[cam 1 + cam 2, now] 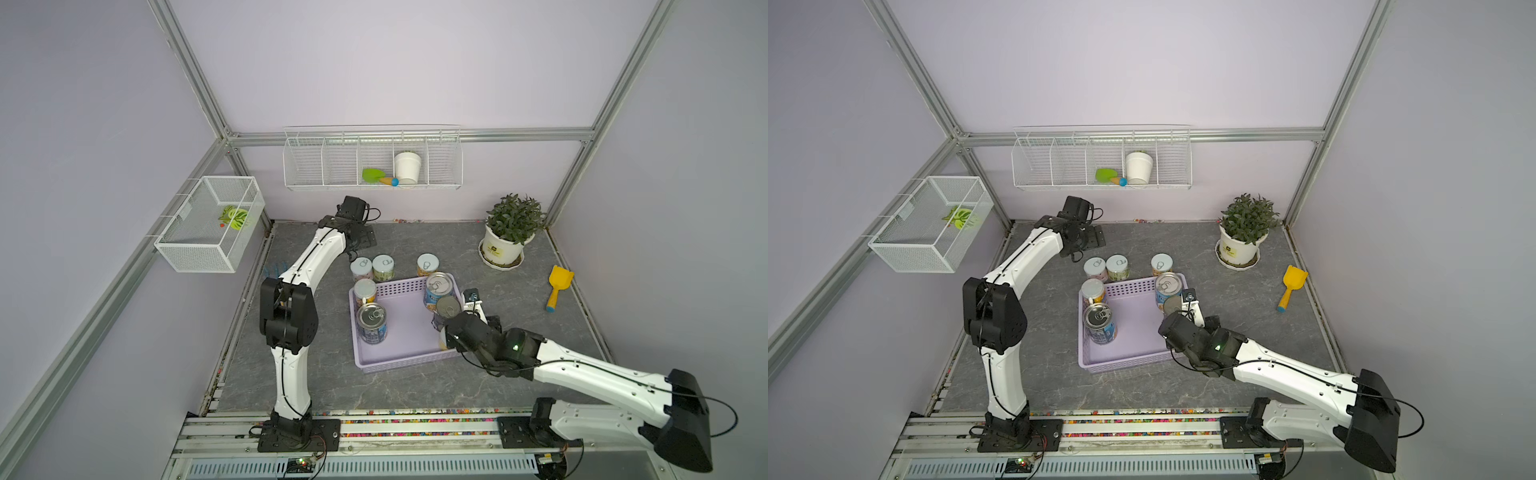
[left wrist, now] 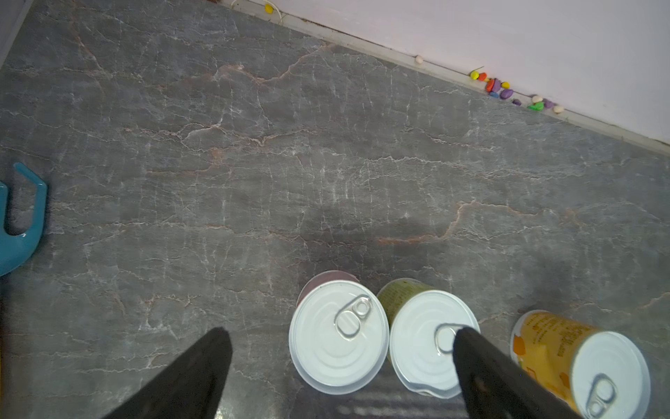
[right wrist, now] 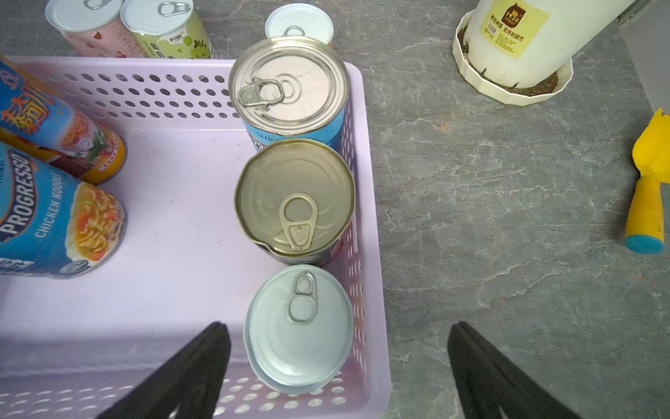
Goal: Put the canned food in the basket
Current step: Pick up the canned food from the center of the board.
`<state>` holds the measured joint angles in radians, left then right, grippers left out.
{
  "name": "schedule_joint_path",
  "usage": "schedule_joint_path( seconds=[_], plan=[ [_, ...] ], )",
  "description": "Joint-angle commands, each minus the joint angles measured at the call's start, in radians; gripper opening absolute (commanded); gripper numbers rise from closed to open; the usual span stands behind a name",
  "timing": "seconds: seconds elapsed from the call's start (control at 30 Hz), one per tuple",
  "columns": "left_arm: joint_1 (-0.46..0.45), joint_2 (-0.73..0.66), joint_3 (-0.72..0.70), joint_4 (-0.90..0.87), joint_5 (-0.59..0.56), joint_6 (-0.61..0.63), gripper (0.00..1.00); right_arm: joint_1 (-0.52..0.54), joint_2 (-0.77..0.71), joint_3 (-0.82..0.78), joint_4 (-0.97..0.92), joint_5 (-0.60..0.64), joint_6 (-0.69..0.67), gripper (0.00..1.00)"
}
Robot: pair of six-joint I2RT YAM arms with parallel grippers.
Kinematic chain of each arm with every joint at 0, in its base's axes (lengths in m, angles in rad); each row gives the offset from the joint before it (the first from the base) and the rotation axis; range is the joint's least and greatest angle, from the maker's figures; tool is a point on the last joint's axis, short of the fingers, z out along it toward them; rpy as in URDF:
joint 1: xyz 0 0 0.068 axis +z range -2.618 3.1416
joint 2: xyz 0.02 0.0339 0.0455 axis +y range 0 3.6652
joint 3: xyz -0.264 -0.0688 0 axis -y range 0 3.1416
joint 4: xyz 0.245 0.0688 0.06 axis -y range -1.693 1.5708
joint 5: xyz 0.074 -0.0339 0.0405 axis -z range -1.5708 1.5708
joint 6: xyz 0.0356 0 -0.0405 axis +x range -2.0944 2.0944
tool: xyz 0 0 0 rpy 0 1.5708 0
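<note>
Lilac plastic basket (image 1: 409, 332) sits mid-table (image 1: 415, 390), and in the right wrist view I count five cans (image 3: 294, 203) upright inside it: two by one side wall, three in a row along the other. My right gripper (image 3: 338, 324) hangs over the nearest of that row, a white-topped can (image 3: 297, 355). Its jaws are spread wide and pinch nothing, with one finger over the basket floor and the other outside the wall.

Three cans stand on the table just beyond the far wall: a pink can (image 1: 360, 268) and a green can (image 1: 383, 266) side by side, lids touching or nearly so, and a yellow can (image 1: 427, 264) a little apart. All are upright, long axis vertical.

My left gripper (image 2: 340, 331) is much the nearer arm. It hovers above the pink can, jaws fully spread and empty. The pink lid lies between the fingers, but one fingertip (image 2: 467, 337) overlaps the green lid. I judge a straight descent would land that finger on the green can, so I'd shift towards the pink can's free side first
</note>
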<state>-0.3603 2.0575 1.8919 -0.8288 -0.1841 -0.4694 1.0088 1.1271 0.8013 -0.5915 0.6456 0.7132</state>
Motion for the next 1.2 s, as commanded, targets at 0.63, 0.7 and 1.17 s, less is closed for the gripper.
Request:
schedule_joint_path(
  seconds=[0.63,0.7,1.17],
  plan=[
    [-0.003,0.119,-0.042,-0.027,0.04,-0.062,1.0,-0.037,0.013,-0.05,0.067,-0.041,-0.026,0.98],
    [-0.004,0.119,-0.06,-0.018,0.039,-0.063,1.0,-0.037,0.025,-0.046,0.066,-0.042,-0.026,0.98],
    [0.0,0.135,-0.081,0.056,0.07,-0.084,1.0,-0.037,0.023,-0.058,0.078,-0.056,-0.027,0.98]
  ],
)
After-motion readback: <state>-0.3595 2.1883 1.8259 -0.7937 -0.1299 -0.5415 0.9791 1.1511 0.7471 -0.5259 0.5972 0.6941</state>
